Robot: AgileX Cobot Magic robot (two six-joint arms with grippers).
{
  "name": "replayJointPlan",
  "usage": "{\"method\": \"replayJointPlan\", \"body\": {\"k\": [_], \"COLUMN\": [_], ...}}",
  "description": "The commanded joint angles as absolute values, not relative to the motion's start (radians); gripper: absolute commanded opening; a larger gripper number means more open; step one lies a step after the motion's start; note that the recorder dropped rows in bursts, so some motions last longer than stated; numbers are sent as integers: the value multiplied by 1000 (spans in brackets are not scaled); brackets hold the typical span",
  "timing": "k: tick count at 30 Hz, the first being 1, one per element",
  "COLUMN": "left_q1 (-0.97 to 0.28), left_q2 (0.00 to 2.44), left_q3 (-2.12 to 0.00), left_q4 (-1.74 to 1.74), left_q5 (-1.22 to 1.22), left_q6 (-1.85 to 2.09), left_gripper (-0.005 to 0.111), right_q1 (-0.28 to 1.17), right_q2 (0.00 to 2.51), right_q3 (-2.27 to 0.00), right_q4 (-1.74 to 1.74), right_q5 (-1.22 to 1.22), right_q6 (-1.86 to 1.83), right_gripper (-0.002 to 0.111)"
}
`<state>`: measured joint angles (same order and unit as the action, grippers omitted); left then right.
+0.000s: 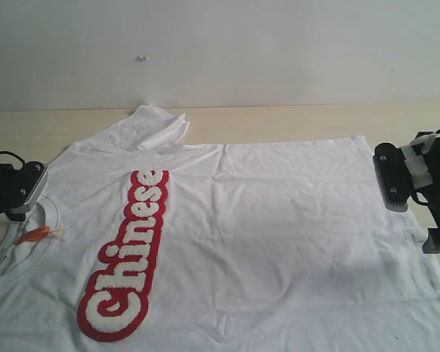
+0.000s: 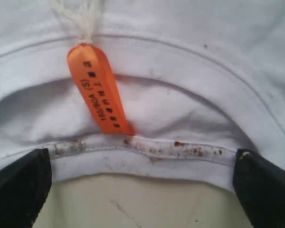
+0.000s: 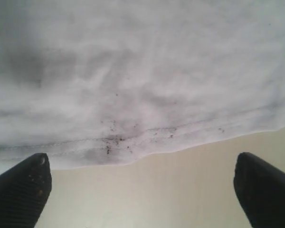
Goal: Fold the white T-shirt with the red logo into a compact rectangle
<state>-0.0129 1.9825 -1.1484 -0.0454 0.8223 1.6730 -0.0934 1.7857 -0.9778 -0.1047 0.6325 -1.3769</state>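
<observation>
- The tabletop (image 1: pixel 293 121) is pale wood, bare along its far edge, and it meets a plain white wall (image 1: pixel 279 51) with one small speck (image 1: pixel 141 57) on it.
- You'll see the T-shirt (image 1: pixel 293 242) spread front-up over most of the tabletop, with its neck toward the left arm and its hem toward the right arm. Its near part runs out of the exterior view.
- The logo (image 1: pixel 128 257) lies on the left half of the shirt, running from the near side up toward the far side.
- The far sleeve (image 1: pixel 160 128) is bunched and partly folded over on itself, near the wall.
- An orange tag (image 2: pixel 97 90) lies inside the neck opening, across the collar (image 2: pixel 190 159). The collar seam shows brownish flecks.
- Your left hand (image 2: pixel 142 199) sits at the collar on the left of the scene. Its fingers (image 2: pixel 19 187) are spread wide, with the collar edge and bare tabletop between them and nothing gripped.
- Your right hand (image 3: pixel 142 199) sits at the hem (image 3: pixel 133 147) on the right of the scene. Its fingers (image 3: pixel 21 187) are spread just as wide, with only bare tabletop between the tips and the hem edge just beyond them.
- You cannot tell whether your left hand touches the cloth.
- The hem carries dark specks along its stitching.
</observation>
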Motion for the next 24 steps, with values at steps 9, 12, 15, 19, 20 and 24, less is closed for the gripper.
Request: {"method": "replayJointPlan", "body": {"k": [9, 12, 15, 19, 20, 24], "left_q1": [-9, -9, -9, -9, -9, -9], "left_q2": [1981, 1981, 1981, 1981, 1981, 1981], "left_q3": [-1155, -1155, -1155, -1155, -1155, -1155], "left_q4": [-47, -47, -47, -47, -47, -47], "left_q5": [824, 824, 824, 824, 824, 824], "left_q6": [1668, 1668, 1668, 1668, 1668, 1668], "left_gripper": [105, 105, 105, 105, 105, 105], "right_q1": [-105, -130, -146, -146, -146, -154], "right_q2": [1863, 1895, 1927, 1958, 1971, 2038], "right_q3": [-1008, -1090, -1168, -1217, -1230, -1311], "right_q4": [-95, -32, 17, 20, 20, 23], "right_q5": [609, 729, 806, 820, 836, 944], "right_q6": [-1579, -1595, -1595, -1599, -1599, -1593], "right_gripper": [105, 105, 105, 105, 105, 105]}}
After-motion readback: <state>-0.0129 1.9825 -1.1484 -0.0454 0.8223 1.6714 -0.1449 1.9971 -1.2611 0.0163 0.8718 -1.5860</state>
